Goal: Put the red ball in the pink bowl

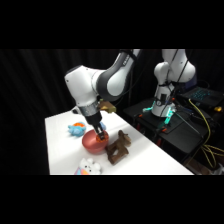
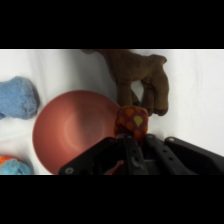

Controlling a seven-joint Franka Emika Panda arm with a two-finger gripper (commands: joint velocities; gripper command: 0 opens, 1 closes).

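The arm reaches down over the white worktop and its gripper hangs at the rim of the pink bowl. From the wrist camera, the red ball sits right at the tip of the gripper, its red-orange skin dotted with yellowish marks. The fingers pinch the ball, which is carried above the bowl's edge on the side nearest the brown figure. The bowl's hollow shows nothing in it, smooth and matte.

In the side view the brown figure lies just beside the bowl, toward the worktop's near edge. A blue-and-orange plush rests on the far side of the bowl, close to it. A white plush lies at the front of the worktop, cut by the lower edge of the view. In the wrist view a blue plush lies beside the bowl, and a second patch of blue and orange shows at the corner, too cropped to tell what it is.

The arm's base stands beyond the worktop, beside dark equipment with yellow cables.
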